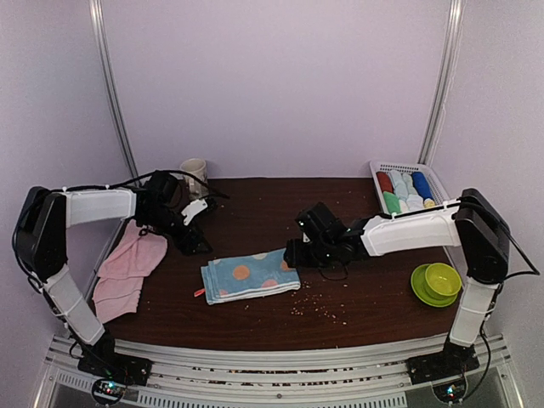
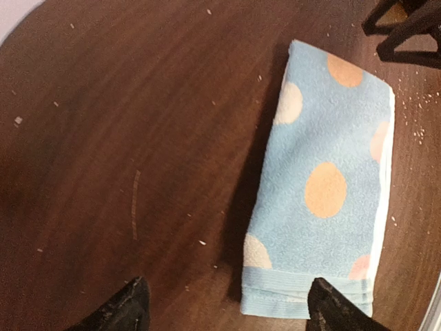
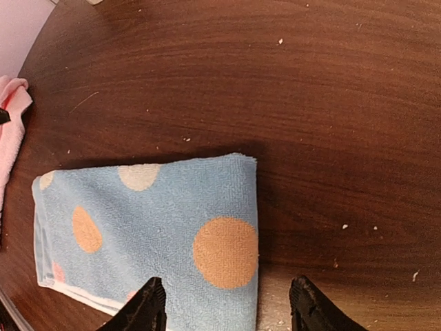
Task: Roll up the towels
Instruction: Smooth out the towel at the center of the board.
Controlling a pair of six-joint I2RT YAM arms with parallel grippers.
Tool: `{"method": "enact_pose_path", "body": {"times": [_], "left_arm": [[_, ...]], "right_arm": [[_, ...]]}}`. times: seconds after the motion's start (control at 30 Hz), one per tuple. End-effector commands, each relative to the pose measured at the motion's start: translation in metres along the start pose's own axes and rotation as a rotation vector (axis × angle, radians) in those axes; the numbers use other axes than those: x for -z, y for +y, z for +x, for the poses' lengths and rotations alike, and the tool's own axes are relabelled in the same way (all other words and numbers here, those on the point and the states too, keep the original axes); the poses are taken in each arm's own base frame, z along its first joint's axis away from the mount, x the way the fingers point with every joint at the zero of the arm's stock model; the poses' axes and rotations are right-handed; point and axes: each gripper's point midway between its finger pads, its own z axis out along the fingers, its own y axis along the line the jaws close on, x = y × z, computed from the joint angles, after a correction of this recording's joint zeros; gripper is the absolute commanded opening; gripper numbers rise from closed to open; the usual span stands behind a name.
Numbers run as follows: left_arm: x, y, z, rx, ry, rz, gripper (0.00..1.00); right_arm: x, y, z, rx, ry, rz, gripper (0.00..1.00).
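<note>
The right gripper [image 3: 227,307] hangs with its jaws apart just above the right end of the folded blue dotted towel [image 1: 249,276], which lies flat at frame centre on the tabletop [image 1: 255,212]. The left gripper [image 2: 227,310], jaws also apart, hovers near the towel's left end. Pink towels [image 1: 127,268] lie heaped at the left edge.

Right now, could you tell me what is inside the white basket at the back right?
The basket holds rolled cloths packed side by side: red, green, pale and blue ones. Anything beneath them, and the basket's floor, is covered.
</note>
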Motion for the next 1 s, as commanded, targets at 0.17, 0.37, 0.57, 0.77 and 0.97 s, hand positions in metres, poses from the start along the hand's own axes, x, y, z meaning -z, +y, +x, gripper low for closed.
{"method": "enact_pose_path", "body": {"times": [0.17, 0.37, 0.57, 0.77, 0.97], "left_arm": [[-0.019, -0.008, 0.007, 0.115, 0.063, 0.140, 0.69], [-0.024, -0.019, 0.010, 0.143, 0.077, 0.213, 0.61], [-0.034, -0.023, 0.022, 0.172, 0.112, 0.249, 0.56], [-0.042, -0.021, 0.028, 0.183, 0.130, 0.253, 0.53], [-0.047, -0.019, 0.032, 0.196, 0.146, 0.248, 0.45]], "right_arm": [[-0.017, -0.012, -0.050, 0.107, -0.085, 0.166, 0.63], [-0.032, -0.015, -0.050, 0.122, -0.066, 0.188, 0.63], [-0.037, -0.018, -0.045, 0.115, -0.060, 0.189, 0.63], [-0.039, -0.019, -0.043, 0.108, -0.058, 0.186, 0.64], [-0.044, -0.021, -0.037, 0.114, -0.045, 0.186, 0.65]]}}
